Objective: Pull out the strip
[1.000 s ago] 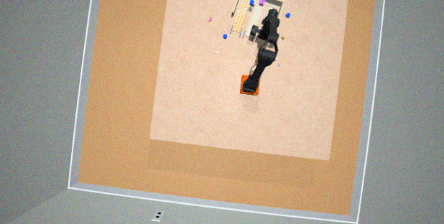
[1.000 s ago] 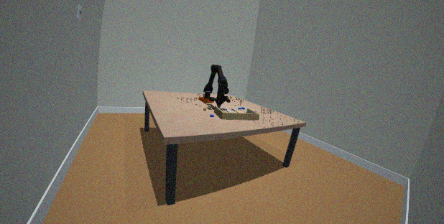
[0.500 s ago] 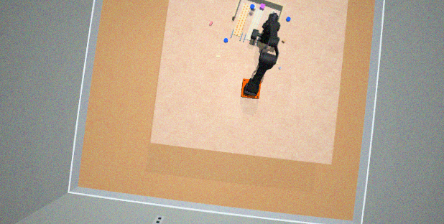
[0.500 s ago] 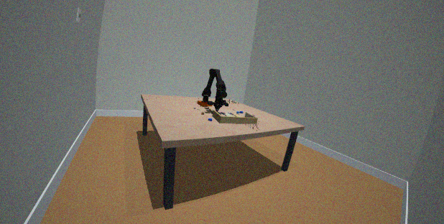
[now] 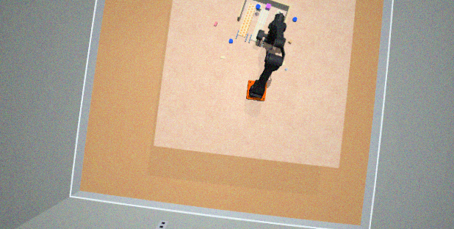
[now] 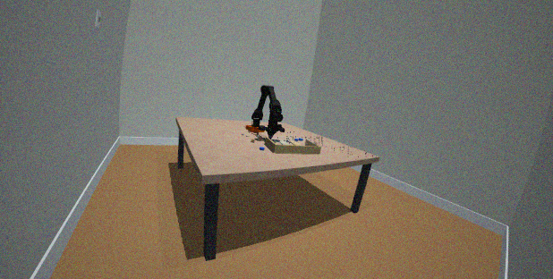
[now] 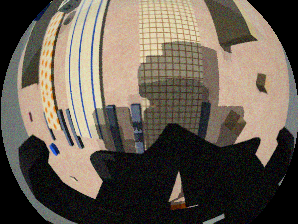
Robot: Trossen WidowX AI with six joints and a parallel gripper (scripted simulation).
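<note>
My gripper (image 6: pixel 271 136) (image 7: pixel 172 127) is shut and empty. It points down above the near end of the grid-patterned strip (image 7: pixel 170 30), which the arm hides in the top view. A strip with blue stripes (image 5: pixel 259 26) (image 7: pixel 85 60) lies beside it, and an orange-dotted strip (image 5: pixel 247 19) (image 7: pixel 48 75) lies at the left. A magenta cube (image 5: pixel 268 6) is at the far end of the striped strip. A blue cube (image 5: pixel 258 6) is near the far end between the dotted and striped strips. No label can be read, so the labelled cube cannot be told.
A low wall (image 5: pixel 268 1) (image 6: pixel 297 149) encloses the strips at the back and sides. Dark upright posts (image 7: pixel 112 125) flank the strips' near ends. Outside lie blue pieces at left (image 5: pixel 231 41) and right (image 5: pixel 294 19), a red piece (image 5: pixel 215 23) and a brown block (image 5: pixel 290 42) (image 7: pixel 234 121).
</note>
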